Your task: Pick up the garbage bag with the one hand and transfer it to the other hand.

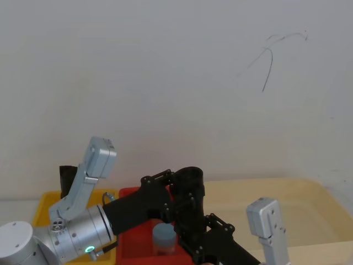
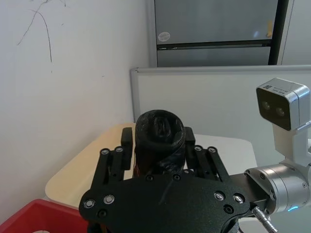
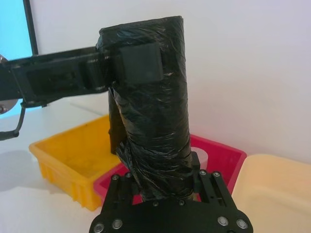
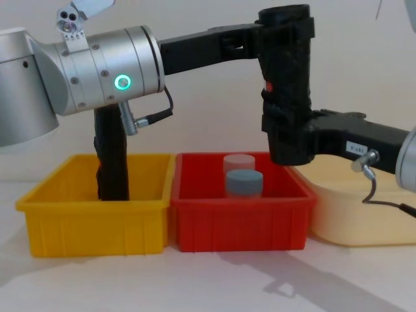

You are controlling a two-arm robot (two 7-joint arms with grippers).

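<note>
Left gripper (image 4: 285, 29) clamping garbage bag (image 4: 289, 84) top, right gripper (image 4: 290, 140) clasping its base

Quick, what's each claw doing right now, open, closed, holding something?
Left claw: closed on the top of the garbage bag.
Right claw: closed on its lower end.

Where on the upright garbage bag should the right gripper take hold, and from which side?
The lower half, from the robot's right, fingers closing across the roll's width. The garbage bag hangs upright in the air, and the left gripper clamps its top from the left, clear of the bottom. The right gripper sits there.
</note>
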